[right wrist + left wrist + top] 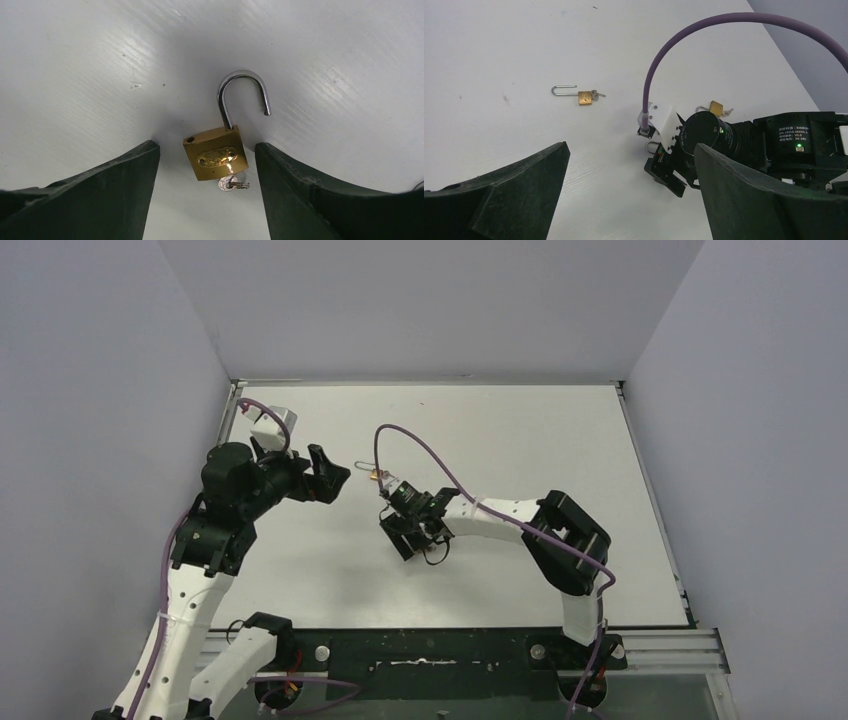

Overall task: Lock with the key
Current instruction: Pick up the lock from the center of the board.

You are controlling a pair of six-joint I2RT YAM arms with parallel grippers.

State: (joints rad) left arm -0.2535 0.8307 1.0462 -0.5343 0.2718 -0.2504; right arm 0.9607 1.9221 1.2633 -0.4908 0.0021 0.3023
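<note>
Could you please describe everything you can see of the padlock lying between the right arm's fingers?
The padlock is small, with a brass-coloured body bearing an oval embossed plate and a silvery metal shackle. It is unlocked: the shackle is raised, one leg in the body, its free end clear of the empty hole. A small key protrudes from its base. It lies flat on the white table between the open fingers, which stand apart from it on both sides.

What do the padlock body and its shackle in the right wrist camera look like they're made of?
The padlock body looks like brass: golden-yellow with a dull satin sheen. The shackle is probably polished or chromed steel: silvery, with bright highlights. The key in it looks silvery metal too.
</note>
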